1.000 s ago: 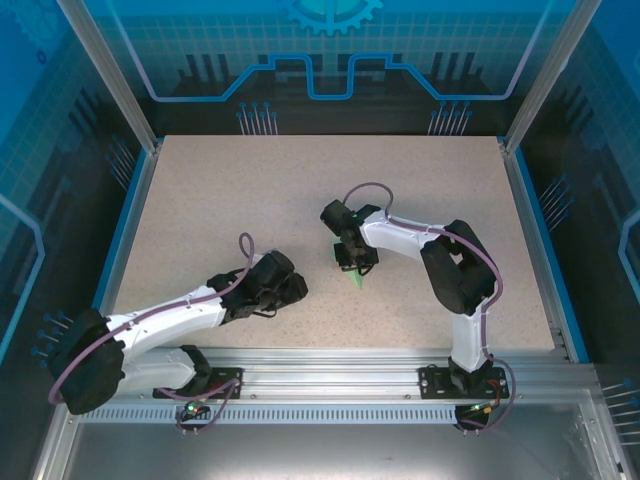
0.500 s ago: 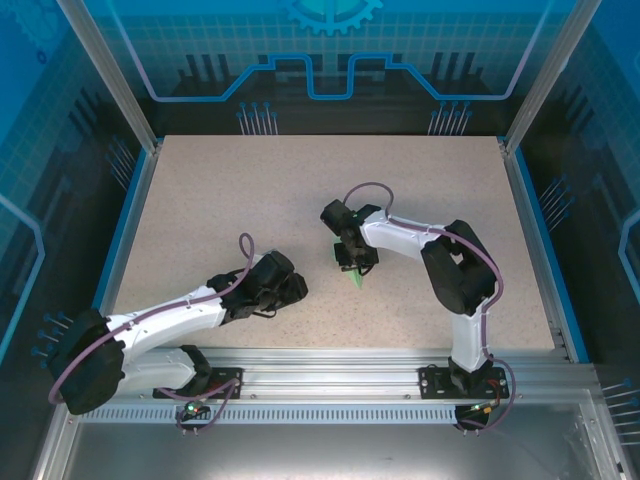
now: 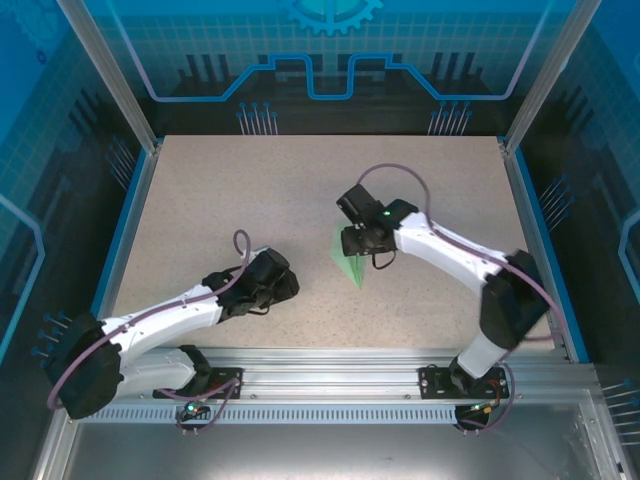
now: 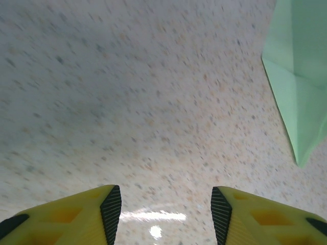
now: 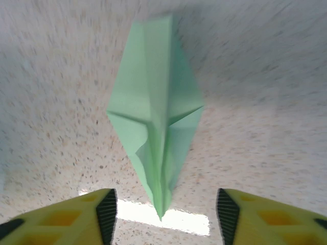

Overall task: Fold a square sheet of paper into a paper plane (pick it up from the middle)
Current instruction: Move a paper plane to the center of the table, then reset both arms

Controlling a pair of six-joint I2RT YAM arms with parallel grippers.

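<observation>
The paper plane (image 3: pixel 348 267), a slim pale mint-green dart with a centre crease, lies on the speckled table (image 3: pixel 230 200) near its middle. My right gripper (image 3: pixel 351 243) hovers right above its back part, open. In the right wrist view the plane (image 5: pixel 156 112) points its tip into the gap of the right gripper (image 5: pixel 163 206), clear of both yellow fingers (image 5: pixel 92 214). My left gripper (image 3: pixel 292 285) rests low to the left of the plane, open with nothing in it. In the left wrist view the plane (image 4: pixel 301 87) sits at the upper right, well away from the left gripper (image 4: pixel 166 204).
Blue rails (image 3: pixel 122 235) line the table's left and right edges, and a metal rail (image 3: pixel 330 362) runs along the near edge by the arm bases. Bare tabletop stretches behind and to the left of the plane.
The right gripper has opened and let go of the plane, and its arm has lifted it nearly straight up. The plane now lies on the table beneath the open gripper. The left gripper drew back slightly.
</observation>
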